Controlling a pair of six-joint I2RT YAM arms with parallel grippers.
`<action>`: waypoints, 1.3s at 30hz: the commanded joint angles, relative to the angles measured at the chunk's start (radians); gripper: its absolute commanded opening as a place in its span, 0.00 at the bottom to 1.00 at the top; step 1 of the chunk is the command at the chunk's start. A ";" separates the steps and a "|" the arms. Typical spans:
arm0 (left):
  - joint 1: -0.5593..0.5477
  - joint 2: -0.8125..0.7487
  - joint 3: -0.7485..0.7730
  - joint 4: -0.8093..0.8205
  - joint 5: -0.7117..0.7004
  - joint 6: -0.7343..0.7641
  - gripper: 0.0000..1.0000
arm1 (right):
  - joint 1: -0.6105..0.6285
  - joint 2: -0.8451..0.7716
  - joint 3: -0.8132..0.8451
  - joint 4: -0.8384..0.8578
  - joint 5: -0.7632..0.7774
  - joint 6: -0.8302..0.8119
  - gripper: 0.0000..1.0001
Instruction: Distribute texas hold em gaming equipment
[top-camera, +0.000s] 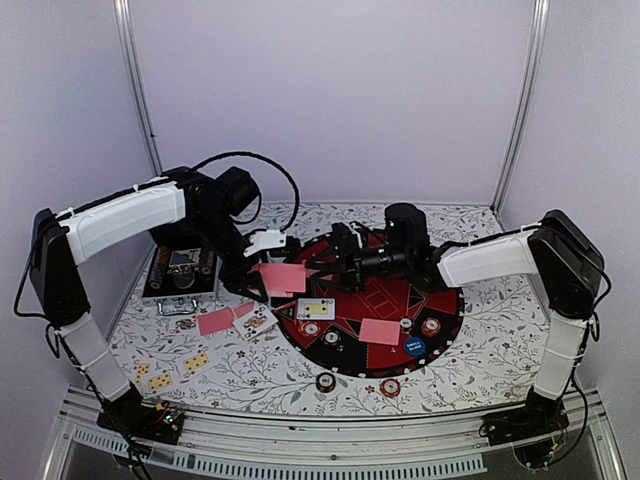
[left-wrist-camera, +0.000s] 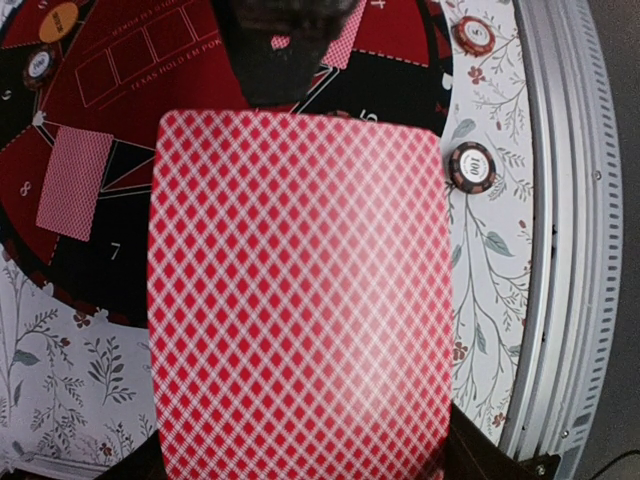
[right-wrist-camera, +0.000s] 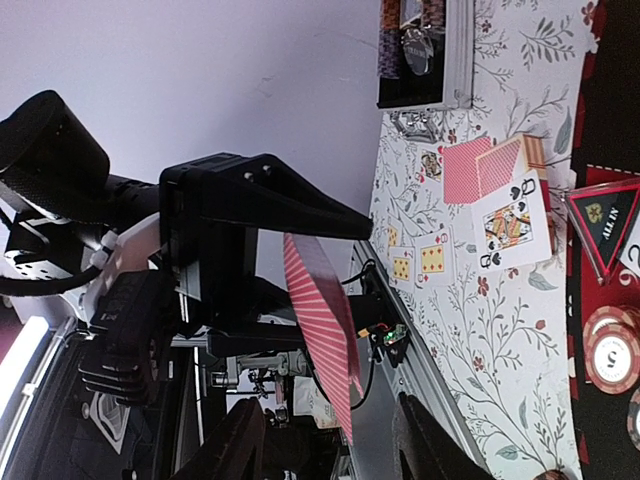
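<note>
My left gripper is shut on a red-backed playing card, held flat above the mat's left edge. In the left wrist view that card fills the lower middle of the frame and hides part of the jaws. My right gripper reaches in from the right and is open. In the right wrist view the card stands edge-on between its two spread fingers, touching neither. On the mat lie a face-down card, a face-up card, a blue button and several chips. An orange button also lies on it.
The round black-and-red mat sits mid-table. The open silver case stands at the left. Loose cards and a queen lie beside it, with diamond cards nearer. Two chips rest off the mat's front.
</note>
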 joint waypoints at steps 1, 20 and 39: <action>0.006 -0.003 0.028 0.003 0.012 -0.002 0.35 | 0.032 0.055 0.063 0.063 -0.033 0.028 0.44; 0.006 -0.003 0.033 -0.005 0.008 -0.003 0.35 | -0.002 0.056 0.038 0.143 -0.070 0.079 0.00; 0.007 -0.008 0.013 -0.012 0.002 -0.003 0.34 | -0.224 0.067 0.050 -0.068 -0.087 -0.096 0.00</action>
